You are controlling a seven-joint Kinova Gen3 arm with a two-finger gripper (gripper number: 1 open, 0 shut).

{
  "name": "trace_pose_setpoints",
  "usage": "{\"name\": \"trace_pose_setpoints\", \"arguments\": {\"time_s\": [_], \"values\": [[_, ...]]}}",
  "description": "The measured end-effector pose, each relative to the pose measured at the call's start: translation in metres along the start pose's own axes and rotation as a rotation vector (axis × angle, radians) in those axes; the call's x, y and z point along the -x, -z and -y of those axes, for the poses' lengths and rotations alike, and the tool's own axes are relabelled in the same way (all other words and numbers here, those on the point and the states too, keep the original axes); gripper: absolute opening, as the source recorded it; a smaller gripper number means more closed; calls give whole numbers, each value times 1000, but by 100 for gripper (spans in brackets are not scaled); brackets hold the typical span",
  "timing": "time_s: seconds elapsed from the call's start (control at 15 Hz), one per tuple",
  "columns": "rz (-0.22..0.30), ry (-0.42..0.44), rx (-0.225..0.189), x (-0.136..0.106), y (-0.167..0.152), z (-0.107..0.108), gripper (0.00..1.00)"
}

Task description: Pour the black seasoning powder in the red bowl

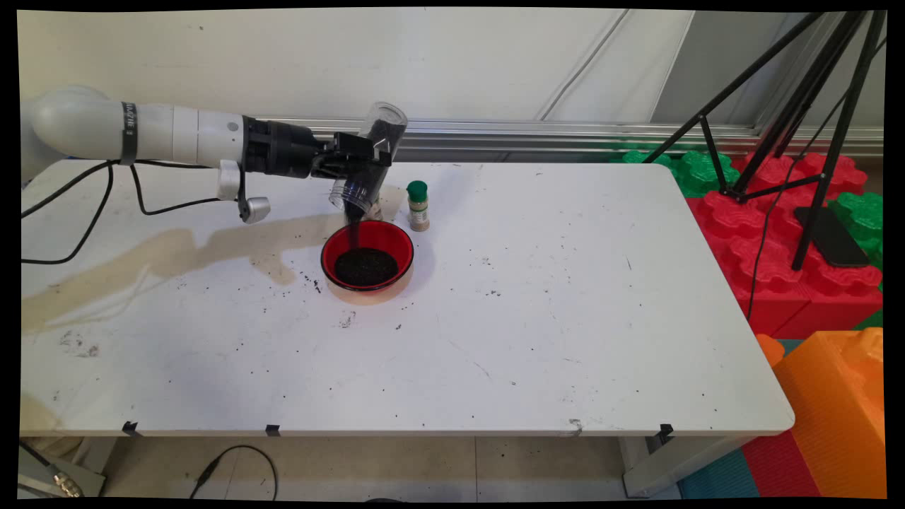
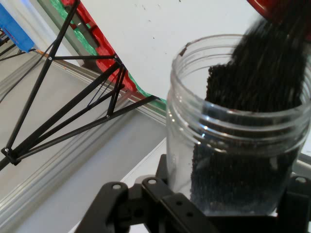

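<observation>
Main view: my gripper (image 1: 357, 161) pinches a clear jar (image 1: 372, 159) tipped mouth-down above the red bowl (image 1: 367, 255) | dark grains (image 1: 351, 230) stream into bowl, pile inside | green-capped spice bottle (image 1: 418, 205) just behind bowl | hand view: jar (image 2: 238, 126) still part-full.

Tipped jar (image 1: 371, 159) over red bowl (image 1: 368, 254)

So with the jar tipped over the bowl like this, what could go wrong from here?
1. The clear jar pours dark grains near the back rim of the red bowl; the stream might overshoot, and stray grains already dot the table.
2. The green-capped spice bottle stands close beside the bowl; a swing of the gripper could topple it.
3. The tilted jar might slip in the grip.
</observation>
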Motion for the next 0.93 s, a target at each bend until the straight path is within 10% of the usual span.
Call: {"name": "trace_pose_setpoints", "arguments": {"time_s": [0.93], "values": [[0, -40, -13, -1, -6, 3, 0]]}}
